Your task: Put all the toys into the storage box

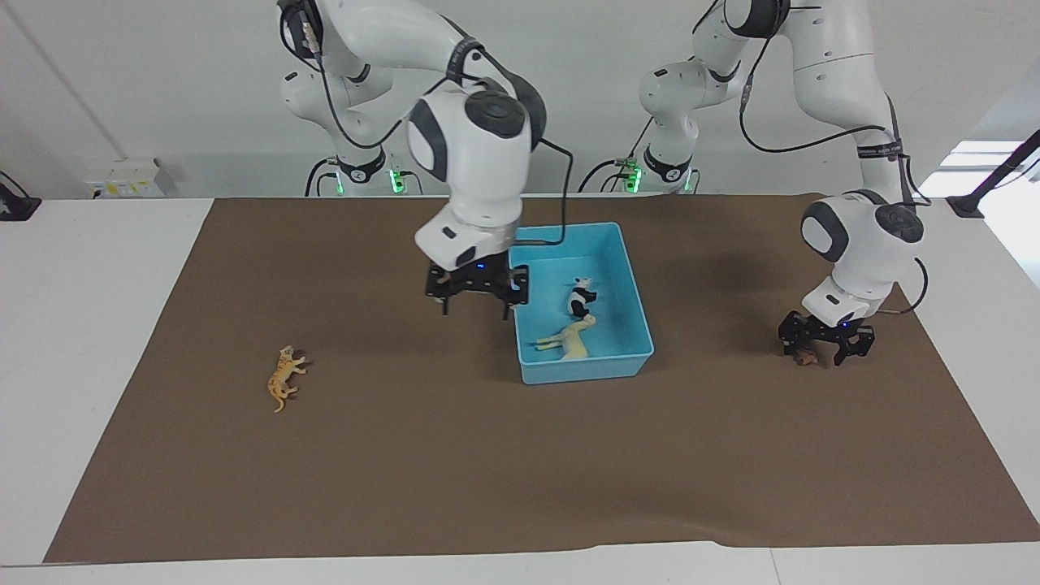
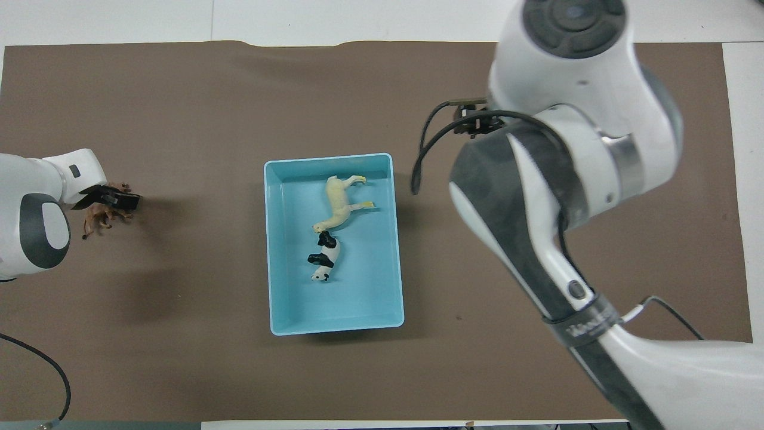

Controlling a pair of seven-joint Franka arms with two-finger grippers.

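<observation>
While the spread-fingered left gripper [image 1: 825, 348] straddles the brown lion [image 1: 805, 356], the empty right gripper [image 1: 477, 291] hangs unclenched beside the storage box [image 1: 632, 276].

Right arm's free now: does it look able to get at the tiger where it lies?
Probably yes. The tiger lies alone on the brown mat toward the right arm's end of the table. The right end effector hangs open beside the storage box, with only bare mat between it and the tiger.

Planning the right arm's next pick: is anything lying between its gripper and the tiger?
Nothing visible does. The right gripper hangs open, empty, over the mat beside the storage box; only bare mat lies between there and the tiger.
</observation>
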